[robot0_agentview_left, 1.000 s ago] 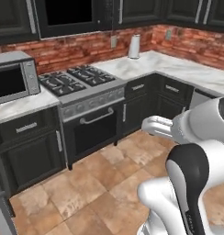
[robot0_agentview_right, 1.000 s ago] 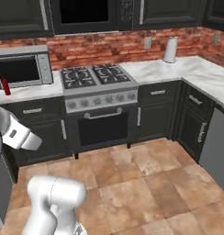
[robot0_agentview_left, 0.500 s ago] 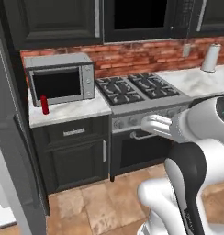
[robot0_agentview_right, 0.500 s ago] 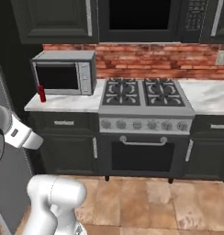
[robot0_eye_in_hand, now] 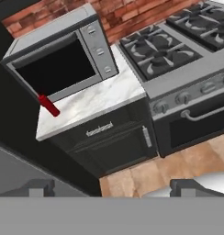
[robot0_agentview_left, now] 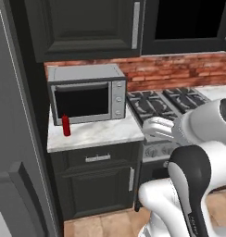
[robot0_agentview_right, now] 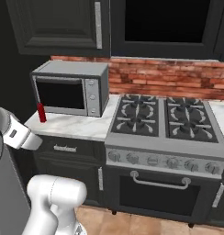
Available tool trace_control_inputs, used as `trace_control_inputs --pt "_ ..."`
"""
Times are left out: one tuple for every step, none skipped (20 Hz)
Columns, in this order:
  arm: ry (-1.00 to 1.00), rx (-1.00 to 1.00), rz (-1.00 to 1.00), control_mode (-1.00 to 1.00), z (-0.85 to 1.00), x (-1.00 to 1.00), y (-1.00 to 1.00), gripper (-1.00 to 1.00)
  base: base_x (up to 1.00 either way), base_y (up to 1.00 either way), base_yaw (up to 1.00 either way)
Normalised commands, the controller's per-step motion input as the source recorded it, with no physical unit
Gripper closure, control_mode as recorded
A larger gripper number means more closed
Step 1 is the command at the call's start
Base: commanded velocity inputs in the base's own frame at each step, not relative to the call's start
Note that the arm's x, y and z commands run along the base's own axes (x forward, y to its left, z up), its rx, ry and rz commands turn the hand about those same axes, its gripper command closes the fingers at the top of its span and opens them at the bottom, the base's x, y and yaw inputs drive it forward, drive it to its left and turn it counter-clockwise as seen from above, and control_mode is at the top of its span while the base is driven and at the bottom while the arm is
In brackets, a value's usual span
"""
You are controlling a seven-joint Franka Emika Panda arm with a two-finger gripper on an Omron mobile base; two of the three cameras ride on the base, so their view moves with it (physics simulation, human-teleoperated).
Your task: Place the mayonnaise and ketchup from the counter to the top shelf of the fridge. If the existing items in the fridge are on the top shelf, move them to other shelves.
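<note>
Since the earlier frames the whole scene has slid right as the base was driven left; the microwave, once at the far left, now sits mid-frame.

Left base view: the ketchup [robot0_agentview_left: 65, 125] is seen upright on the counter [robot0_agentview_left: 96, 133], just in front of the microwave [robot0_agentview_left: 85, 99], near its left corner. The fridge [robot0_agentview_left: 15, 139] door fills the left edge, shut. No mayonnaise is spotted here.

Right base view: the ketchup [robot0_agentview_right: 41, 112] stands at the counter's [robot0_agentview_right: 75, 125] left end, the stove [robot0_agentview_right: 166, 124] well apart to the right.

Hand view: the tool [robot0_eye_in_hand: 112, 187] is spread wide, empty, well short of the ketchup [robot0_eye_in_hand: 48, 105].

Judged step: approach for the ketchup. The base should be stopped square to the counter; the tool should be lowered around the bottle's mid-body, clear of the microwave door, since a slim bottle tips easily.
</note>
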Motion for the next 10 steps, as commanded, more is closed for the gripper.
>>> trace_control_inputs --pt "0.00 0.00 0.00 1.00 0.00 0.00 0.00 -1.00 0.79 0.00 0.00" --pt "0.00 0.00 0.00 1.00 0.00 0.00 0.00 -1.00 0.76 0.00 0.00" --pt "0.00 0.00 0.00 1.00 0.00 0.00 0.00 -1.00 0.61 0.00 0.02" --pt "0.00 0.00 0.00 1.00 0.00 0.00 0.00 -1.00 0.39 0.00 0.08" --pt "0.00 0.00 0.00 1.00 0.00 0.00 0.00 -1.00 0.25 0.00 0.12" --pt "0.00 0.00 0.00 1.00 0.00 0.00 0.00 -1.00 0.16 0.00 0.17" --pt "0.00 0.00 0.00 1.00 0.00 0.00 0.00 -1.00 0.04 0.02 0.23" --pt "0.00 0.00 0.00 1.00 0.00 0.00 0.00 -1.00 0.16 0.06 0.25" --pt "0.06 0.00 0.27 -1.00 0.06 0.34 0.07 -1.00 0.00 0.00 0.00" --pt "0.06 0.00 0.32 -1.00 0.04 0.41 0.01 -1.00 0.00 0.00 0.00"
